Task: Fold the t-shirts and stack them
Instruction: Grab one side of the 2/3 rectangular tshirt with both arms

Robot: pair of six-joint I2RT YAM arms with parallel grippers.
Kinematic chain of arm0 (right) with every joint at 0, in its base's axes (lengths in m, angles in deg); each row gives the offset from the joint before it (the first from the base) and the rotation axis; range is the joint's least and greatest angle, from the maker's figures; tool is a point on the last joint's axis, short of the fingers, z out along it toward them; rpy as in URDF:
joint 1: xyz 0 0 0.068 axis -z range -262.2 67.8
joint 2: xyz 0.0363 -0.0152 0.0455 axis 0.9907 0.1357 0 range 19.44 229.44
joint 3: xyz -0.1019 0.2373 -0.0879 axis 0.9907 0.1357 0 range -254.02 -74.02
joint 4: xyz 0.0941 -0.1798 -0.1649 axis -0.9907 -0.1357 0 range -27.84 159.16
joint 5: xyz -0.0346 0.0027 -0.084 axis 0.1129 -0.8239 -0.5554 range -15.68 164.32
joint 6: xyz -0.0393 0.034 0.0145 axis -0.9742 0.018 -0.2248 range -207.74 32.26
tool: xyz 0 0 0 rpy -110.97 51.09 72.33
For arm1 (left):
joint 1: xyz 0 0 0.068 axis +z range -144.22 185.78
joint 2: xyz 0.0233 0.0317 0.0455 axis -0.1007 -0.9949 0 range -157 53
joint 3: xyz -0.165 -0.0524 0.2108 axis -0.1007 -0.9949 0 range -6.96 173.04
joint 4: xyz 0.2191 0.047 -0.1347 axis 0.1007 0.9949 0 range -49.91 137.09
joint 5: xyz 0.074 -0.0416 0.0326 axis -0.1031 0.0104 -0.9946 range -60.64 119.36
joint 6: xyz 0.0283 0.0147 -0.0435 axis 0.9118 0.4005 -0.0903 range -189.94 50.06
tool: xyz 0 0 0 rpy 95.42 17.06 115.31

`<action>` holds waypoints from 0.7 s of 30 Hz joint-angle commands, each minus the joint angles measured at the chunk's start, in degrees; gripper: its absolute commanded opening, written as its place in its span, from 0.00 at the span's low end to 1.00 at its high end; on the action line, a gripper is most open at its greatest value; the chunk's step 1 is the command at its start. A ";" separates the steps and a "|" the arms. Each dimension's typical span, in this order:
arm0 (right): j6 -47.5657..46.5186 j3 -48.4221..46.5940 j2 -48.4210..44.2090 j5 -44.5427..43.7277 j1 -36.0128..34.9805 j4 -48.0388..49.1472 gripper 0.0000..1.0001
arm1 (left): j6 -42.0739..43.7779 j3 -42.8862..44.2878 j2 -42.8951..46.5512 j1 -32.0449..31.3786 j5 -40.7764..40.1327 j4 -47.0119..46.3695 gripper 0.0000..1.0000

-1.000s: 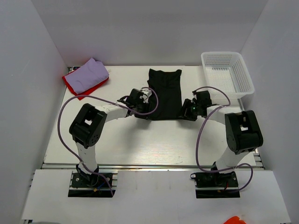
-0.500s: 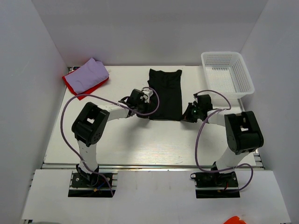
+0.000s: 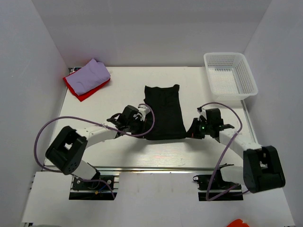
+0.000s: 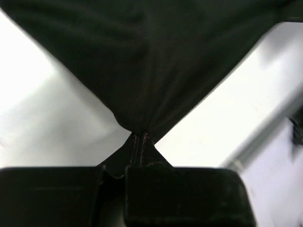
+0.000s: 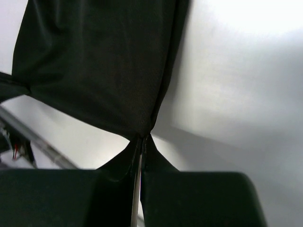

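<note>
Bright, even light falls from above in the overhead view, which is sharp to the corners. The black t-shirt (image 3: pixel 164 111) is so dark that its folds hardly read. The white table (image 3: pixel 118 90) carries a pale sheen just nearer the camera than the shirt's hem, and shadows beside the shirt are faint. In the left wrist view the table left of the shirt burns out to plain white, and right of it smears with blur. In the right wrist view glare whitens the table above and right of the shirt, with a soft grey shadow along its right edge
</note>
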State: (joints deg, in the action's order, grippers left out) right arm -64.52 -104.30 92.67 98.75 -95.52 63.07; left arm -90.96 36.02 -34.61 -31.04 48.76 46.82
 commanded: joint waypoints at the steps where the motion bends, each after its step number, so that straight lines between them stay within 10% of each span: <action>1: -3.18 1.54 -6.93 5.52 -0.39 -10.92 0.00 | -2.18 -0.97 5.16 -1.76 7.48 6.53 0.00; 11: -7.94 -8.03 -19.35 7.57 -0.39 -23.72 0.00 | -2.63 8.60 17.03 -3.79 10.31 18.15 0.00; 21: -1.87 -19.02 -14.09 1.51 -0.13 -19.93 0.00 | -9.56 17.57 15.81 -2.38 -8.92 24.65 0.00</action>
State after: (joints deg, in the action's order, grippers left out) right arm -68.08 -119.65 77.37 102.46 -96.02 41.91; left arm -97.25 50.16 -19.71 -33.75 48.76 68.06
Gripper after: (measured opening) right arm 0.009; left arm 0.024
